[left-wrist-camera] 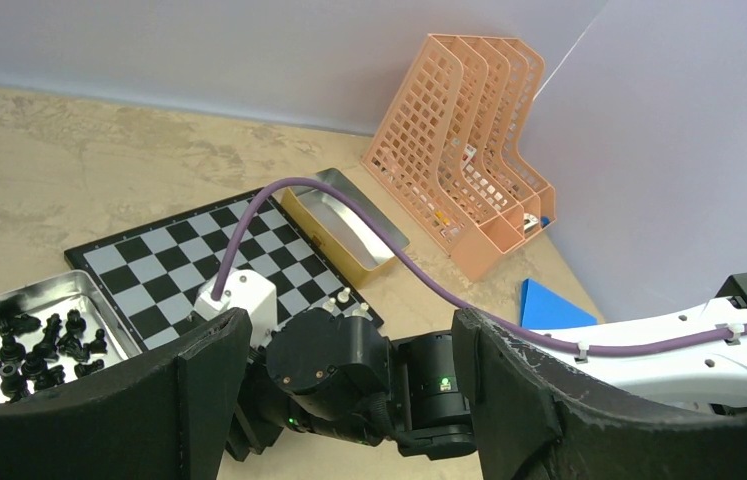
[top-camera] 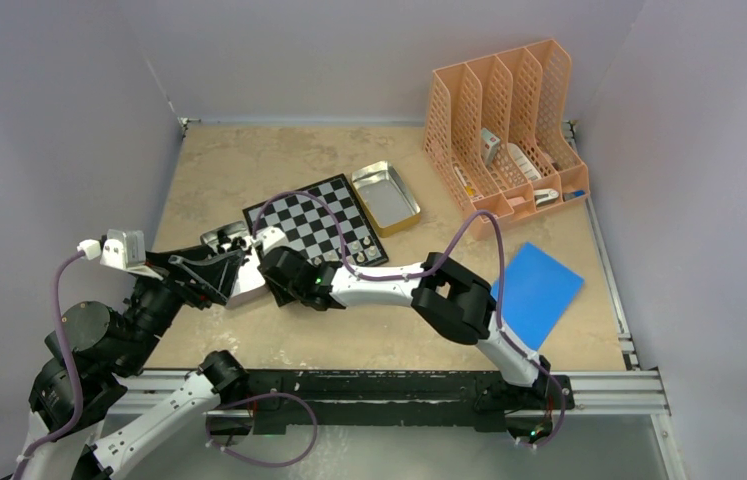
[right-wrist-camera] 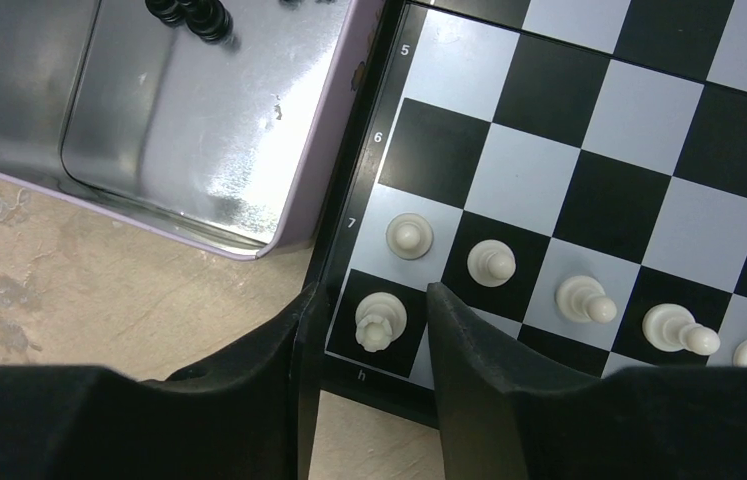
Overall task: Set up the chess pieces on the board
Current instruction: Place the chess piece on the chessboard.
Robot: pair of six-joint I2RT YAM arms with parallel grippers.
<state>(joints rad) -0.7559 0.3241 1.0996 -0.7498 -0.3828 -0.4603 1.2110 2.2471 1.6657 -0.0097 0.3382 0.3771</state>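
The board fills the right part of the right wrist view; it also lies mid-table in the top view and in the left wrist view. A pale rook stands on the corner square by the "h" mark. My right gripper is open around it, with a gap on each side. Several pale pawns stand in the row beyond it. Black chess pieces lie in a metal tray. My left gripper is open and empty, hovering just left of the right wrist.
The metal tray touches the board's left edge. A gold-sided tin lies at the board's far right corner. A peach file organizer stands at the back right, with a blue card in front of it.
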